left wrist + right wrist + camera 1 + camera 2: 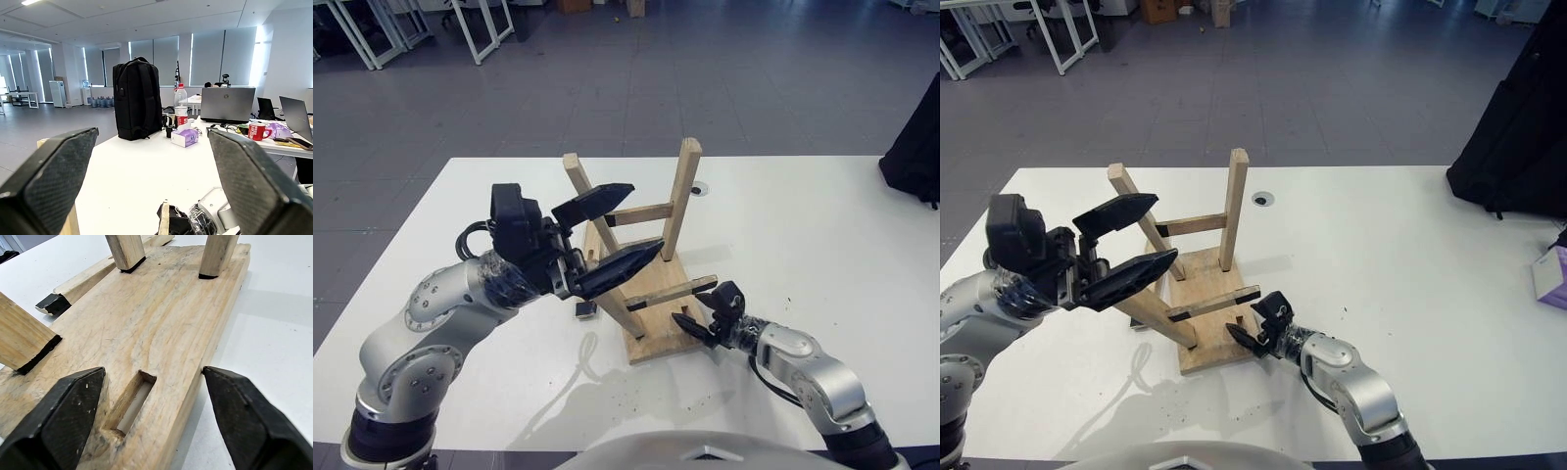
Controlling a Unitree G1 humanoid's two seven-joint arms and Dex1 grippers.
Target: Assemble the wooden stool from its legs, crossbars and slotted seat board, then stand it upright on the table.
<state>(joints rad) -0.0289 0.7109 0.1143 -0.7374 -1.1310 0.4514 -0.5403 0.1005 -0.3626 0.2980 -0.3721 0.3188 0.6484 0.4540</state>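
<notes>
With the right hand spread at the seat board's near end, lower centre, the board ran lengthwise away; the left hand, spread, hovered higher.

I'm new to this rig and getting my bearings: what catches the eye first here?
The half-built stool sits upside down on the white table: seat board flat, three legs sticking up, one slot near its front edge empty. The left gripper hangs beside the near-left leg, jaws wide open; the right gripper lies low at the board's near edge, jaws open toward that slot.
</notes>
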